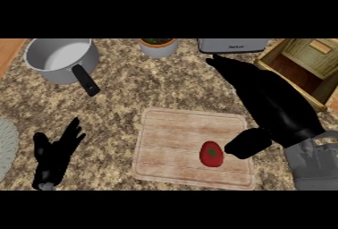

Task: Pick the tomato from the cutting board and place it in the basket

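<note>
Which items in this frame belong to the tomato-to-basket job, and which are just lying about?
Job: tomato, cutting board, basket, right robot hand open beside the tomato.
Lying about: pot, potted plant, toaster, plate at the left edge, left robot hand resting lower left.

One tomato [211, 154] and one cutting board [175, 134]. One basket [300, 71], a wooden one. One grey saucepan [59, 58], with one black handle [86, 80]. One small pot [158, 48] with greenery in it. One silver appliance [232, 45], cut by the upper edge. One pale ribbed round thing [4, 147], partly out of view at the left. Two robot hands, both black: one left robot hand [52, 156] and one right robot hand [277, 107]. One speckled countertop [132, 94] carrying it all
</note>
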`<state>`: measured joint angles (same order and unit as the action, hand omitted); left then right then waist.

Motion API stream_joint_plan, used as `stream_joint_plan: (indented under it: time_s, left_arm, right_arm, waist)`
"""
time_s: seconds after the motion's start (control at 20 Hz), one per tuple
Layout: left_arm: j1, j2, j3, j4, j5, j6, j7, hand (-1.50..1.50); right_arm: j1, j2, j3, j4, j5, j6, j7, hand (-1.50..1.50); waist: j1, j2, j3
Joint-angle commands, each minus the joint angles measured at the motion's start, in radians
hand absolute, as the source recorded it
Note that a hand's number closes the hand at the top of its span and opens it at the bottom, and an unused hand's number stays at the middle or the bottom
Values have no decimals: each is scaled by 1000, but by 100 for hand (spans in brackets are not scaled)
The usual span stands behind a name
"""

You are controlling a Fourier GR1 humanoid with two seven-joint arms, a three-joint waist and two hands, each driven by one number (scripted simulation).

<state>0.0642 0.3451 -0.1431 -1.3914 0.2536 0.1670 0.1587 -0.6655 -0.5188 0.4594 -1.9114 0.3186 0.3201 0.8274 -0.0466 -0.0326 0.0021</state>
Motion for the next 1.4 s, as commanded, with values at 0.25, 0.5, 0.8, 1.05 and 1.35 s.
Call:
stream_joint_plan:
  time_s: [0.25, 0.5, 0.8, 1.05, 1.35]
  left_arm:
    - [93, 6, -15, 26, -6, -10, 26, 0]
    - [85, 4, -24, 19, -14, -14, 40, 0]
    - [50, 13, -30, -19, -16, -28, 91, 0]
    - [76, -13, -31, 33, -31, -41, 24, 0]
    - [62, -6, -18, 27, -32, -49, 49, 0]
  right_arm:
    - [-41, -187, -122, -139, -415, 338, 277, -150]
    - [-90, -270, -142, -176, -589, 322, 370, -150]
    - [-78, -285, -102, -214, -631, 205, 426, -150]
    - [-34, -240, -33, -234, -533, 131, 399, -150]
    - [65, -167, 73, -219, -331, 82, 319, -150]
  waist:
    - [6, 14, -6]
    - [13, 16, -7]
    - [38, 26, -4]
    - [48, 30, -4]
    - [52, 33, -3]
